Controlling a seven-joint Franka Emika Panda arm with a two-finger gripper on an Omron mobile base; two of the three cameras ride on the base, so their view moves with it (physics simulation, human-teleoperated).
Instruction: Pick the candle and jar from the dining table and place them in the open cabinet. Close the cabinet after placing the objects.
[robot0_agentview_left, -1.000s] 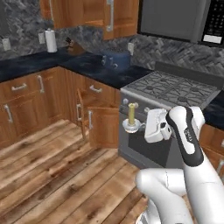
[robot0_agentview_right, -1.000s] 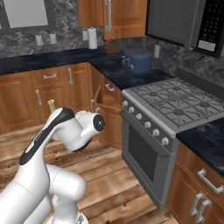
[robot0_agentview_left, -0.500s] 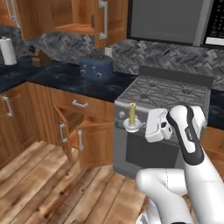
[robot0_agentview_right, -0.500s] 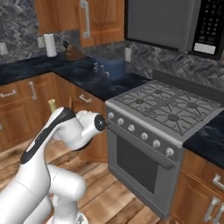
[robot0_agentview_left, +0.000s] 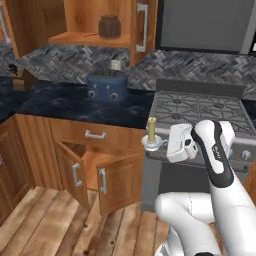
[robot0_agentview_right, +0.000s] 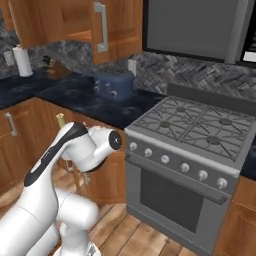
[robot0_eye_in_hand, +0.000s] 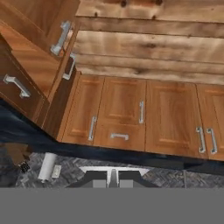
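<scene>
Candle (robot0_agentview_left: 150, 131) upright in white holder, grasped in clenched end effector (robot0_agentview_left: 159, 144), carried at chest height before stove (robot0_agentview_left: 199, 115). Jar (robot0_agentview_left: 109, 26) already on shelf of open cabinet (robot0_agentview_left: 72, 20), above blue toaster (robot0_agentview_left: 105, 86). Step in hand: transporting candle. Next: raise arm, set candle beside jar, release, shut door (robot0_agentview_left: 142, 27).

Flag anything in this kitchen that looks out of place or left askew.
Two low brown wood cabinet doors under the black marble counter hang ajar into the floor space. The short yellow candle in its white holder rides upright in the shut gripper. The dark brown jar stands on the open wall cabinet shelf.
</scene>
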